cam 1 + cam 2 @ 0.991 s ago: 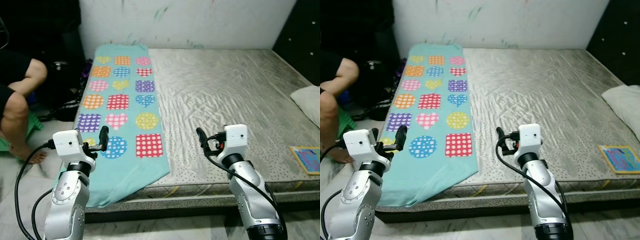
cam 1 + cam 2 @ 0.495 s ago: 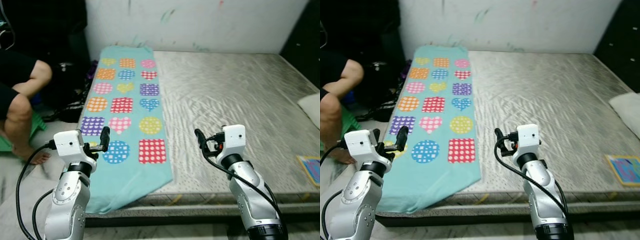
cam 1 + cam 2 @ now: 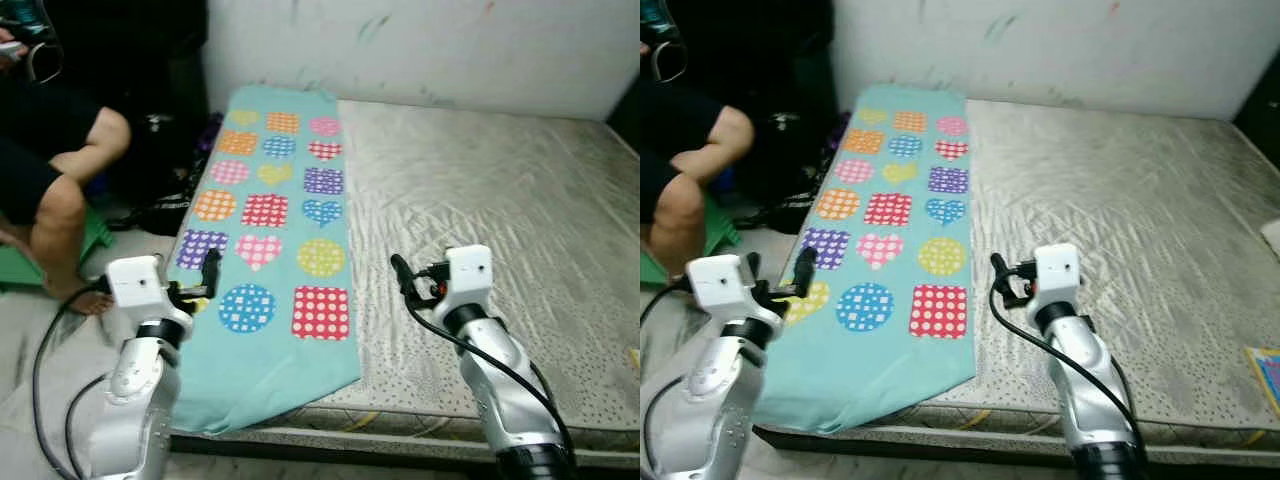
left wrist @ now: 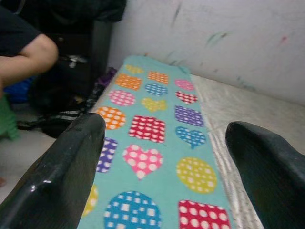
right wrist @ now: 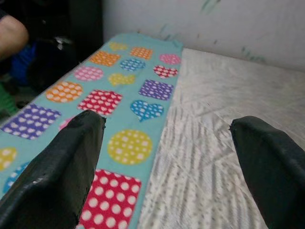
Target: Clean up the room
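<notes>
Ahead, a bare mattress [image 3: 500, 210] with a wrinkled silvery cover runs from 6 o'clock up to the wall at 12 o'clock. Along its left edge, from 12 o'clock down to about 7 o'clock, lies a teal blanket [image 3: 285, 215] printed with dotted hearts, circles and squares; its near corner droops over the mattress edge.

Both arms are raised in front of the robot and carry nothing. The left gripper [image 3: 208, 275] hangs at 8 o'clock, over the blanket's left border, its 2 black fingers [image 4: 62, 176] spread wide in the left wrist view with the blanket showing between them. The right gripper [image 3: 402, 278] sits at 5 o'clock above the mattress just right of the blanket, fingers [image 5: 66, 162] likewise wide apart.

At 10 o'clock a person [image 3: 60, 170] sits beside the bed, bent knee toward it. A small colourful item [image 3: 1268, 368] lies at 4 o'clock on the mattress edge.
</notes>
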`<state>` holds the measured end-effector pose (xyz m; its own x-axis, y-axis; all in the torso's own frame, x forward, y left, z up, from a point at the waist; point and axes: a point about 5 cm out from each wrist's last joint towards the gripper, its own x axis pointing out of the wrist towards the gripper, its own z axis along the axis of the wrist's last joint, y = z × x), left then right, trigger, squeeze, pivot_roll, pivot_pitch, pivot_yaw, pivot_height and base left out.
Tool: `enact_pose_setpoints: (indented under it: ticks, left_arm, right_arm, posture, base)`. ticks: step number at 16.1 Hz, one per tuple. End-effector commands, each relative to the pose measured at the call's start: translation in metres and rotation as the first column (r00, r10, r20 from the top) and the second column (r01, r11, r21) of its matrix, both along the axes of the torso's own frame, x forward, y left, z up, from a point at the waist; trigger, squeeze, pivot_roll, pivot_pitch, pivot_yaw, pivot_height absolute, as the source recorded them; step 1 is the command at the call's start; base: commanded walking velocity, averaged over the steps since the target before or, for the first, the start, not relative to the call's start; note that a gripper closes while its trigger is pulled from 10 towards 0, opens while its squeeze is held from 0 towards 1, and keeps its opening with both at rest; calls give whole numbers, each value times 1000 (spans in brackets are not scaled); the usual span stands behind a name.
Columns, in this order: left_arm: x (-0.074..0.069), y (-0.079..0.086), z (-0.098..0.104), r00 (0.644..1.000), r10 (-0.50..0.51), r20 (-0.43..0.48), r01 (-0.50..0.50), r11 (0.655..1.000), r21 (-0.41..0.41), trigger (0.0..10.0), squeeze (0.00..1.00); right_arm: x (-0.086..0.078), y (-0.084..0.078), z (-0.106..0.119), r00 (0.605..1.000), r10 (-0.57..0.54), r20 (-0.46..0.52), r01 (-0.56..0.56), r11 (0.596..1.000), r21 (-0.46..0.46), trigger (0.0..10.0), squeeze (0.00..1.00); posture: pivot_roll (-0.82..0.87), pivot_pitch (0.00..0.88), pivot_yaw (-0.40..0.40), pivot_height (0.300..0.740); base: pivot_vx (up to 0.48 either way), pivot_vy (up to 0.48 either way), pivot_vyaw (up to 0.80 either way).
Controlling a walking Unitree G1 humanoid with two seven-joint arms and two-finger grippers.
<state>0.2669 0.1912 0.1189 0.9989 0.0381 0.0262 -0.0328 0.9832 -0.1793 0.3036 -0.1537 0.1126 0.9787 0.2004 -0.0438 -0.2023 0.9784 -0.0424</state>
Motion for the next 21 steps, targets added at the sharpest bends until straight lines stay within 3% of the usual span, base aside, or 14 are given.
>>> enact_pose_setpoints:
  ticks: [1, 6, 10, 21]
  left_arm:
    - [1, -4, 1, 1000, -17, 1, 17, 1000, 0, 10000, 0]
    - [2, -6, 0, 1000, -18, -2, 18, 1000, -5, 10000, 0]
    - [2, -3, -4, 999, 45, -28, -46, 998, -34, 10000, 0]
    - [3, -3, -4, 998, 47, -34, -50, 996, -71, 10000, 0]
  right_arm:
    - [-1, -7, 0, 1000, -18, 2, 18, 1000, -14, 10000, 0]
    - [-1, -8, 0, 1000, -14, 5, 14, 1000, -23, 10000, 0]
    - [0, -9, 0, 1000, -8, 5, 8, 999, -32, 10000, 0]
    - [1, -6, 1, 1000, 20, 8, -20, 998, -60, 10000, 0]
  posture:
    - [-67, 12, -34, 740]
    - [-69, 9, -38, 740]
    - [-67, 5, -41, 740]
    - [-73, 15, -50, 740]
  base:
    - [266, 0, 0]
    - [272, 0, 0]
    - [0, 0, 0]
    - [0, 475, 0]
